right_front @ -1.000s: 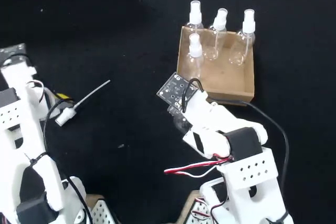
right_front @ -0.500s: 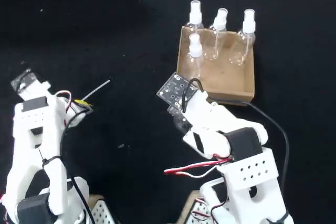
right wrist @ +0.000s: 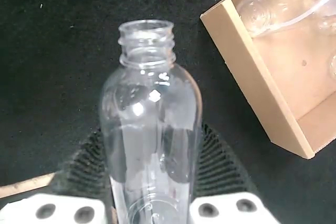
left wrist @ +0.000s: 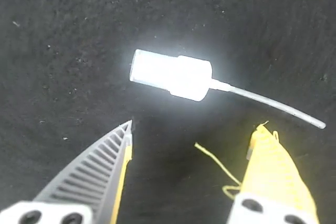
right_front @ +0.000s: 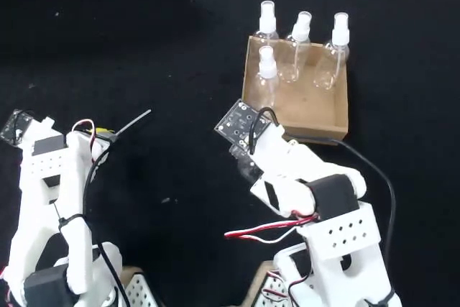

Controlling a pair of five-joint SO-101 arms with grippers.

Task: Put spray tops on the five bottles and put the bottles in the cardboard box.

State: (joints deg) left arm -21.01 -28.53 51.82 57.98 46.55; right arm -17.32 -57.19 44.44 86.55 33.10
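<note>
My spread left claw (left wrist: pixel 195 126) frames the light white plastic spray top (left wrist: pixel 173 74), centre frame; I'd pinch its stiff collar. My right claw (right wrist: pixel 155 166) pinches the slick clear plastic bottle (right wrist: pixel 152 114).

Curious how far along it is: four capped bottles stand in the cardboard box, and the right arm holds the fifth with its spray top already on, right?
Not quite: the right wrist view shows the bottle in the right gripper with a bare, open neck, uncapped.
</note>
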